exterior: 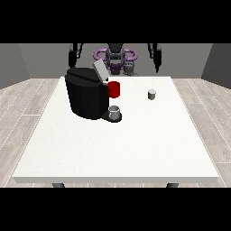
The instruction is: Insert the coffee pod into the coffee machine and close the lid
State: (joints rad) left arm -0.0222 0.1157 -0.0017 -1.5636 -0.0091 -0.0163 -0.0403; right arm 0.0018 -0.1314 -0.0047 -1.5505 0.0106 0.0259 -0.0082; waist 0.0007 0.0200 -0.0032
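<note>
From my side of the counter [113, 153] I count one coffee machine [87, 94], one coffee pod [152, 94], one red cup [114, 89] and one grey cup [115, 113].

The coffee machine is a black block standing on the view's left half of the white counter. Its lid [100, 71] is tilted up and open at the top. The grey cup stands on the machine's low front tray, touching it. The red cup shows just beside the machine's upper right edge; I cannot tell whether it rests on the counter or is part of the machine.

The coffee pod is a small grey cylinder standing upright on the counter, well apart from the machine, towards the view's right and near the far edge. Nothing touches it.

I see two hands, both raised at the robot's sides beyond the far edge of the counter. The hand at the view's left [72, 57] and the hand at the view's right [157, 61] hang well apart from every object, carrying nothing. I cannot tell how the fingers of either lie.
</note>
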